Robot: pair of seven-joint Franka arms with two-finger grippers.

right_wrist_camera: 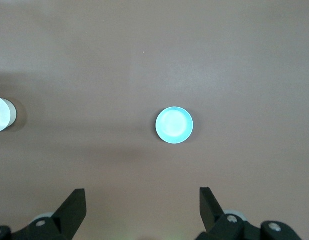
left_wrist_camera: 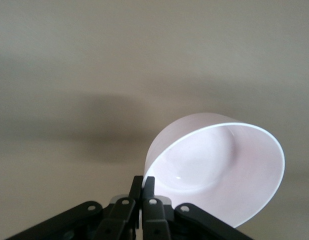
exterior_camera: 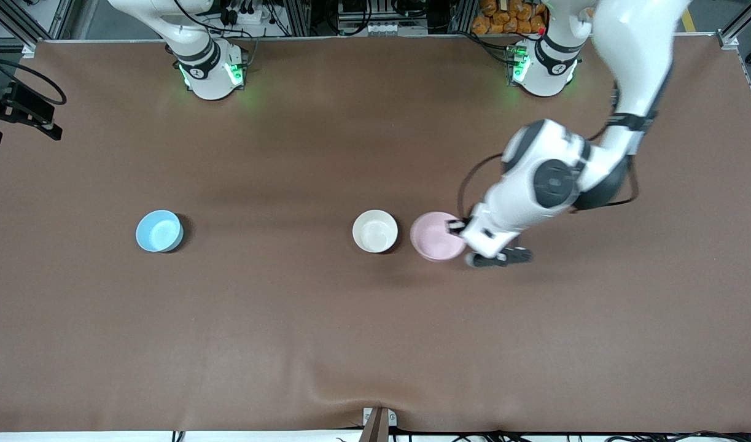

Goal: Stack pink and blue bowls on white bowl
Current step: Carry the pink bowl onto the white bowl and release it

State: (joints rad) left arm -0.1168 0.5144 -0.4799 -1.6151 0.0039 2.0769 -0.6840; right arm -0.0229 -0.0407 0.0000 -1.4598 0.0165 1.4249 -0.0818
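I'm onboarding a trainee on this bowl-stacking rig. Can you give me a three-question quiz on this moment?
1. True or false: the pink bowl is already stacked on the white bowl.
2. Which claw is shut on a bowl's rim? A) left claw B) right claw
3. Fill in: the bowl toward the right arm's end of the table is the ____ bowl.

Key: 1 false, it is beside the white bowl. 2 A. 3 blue.
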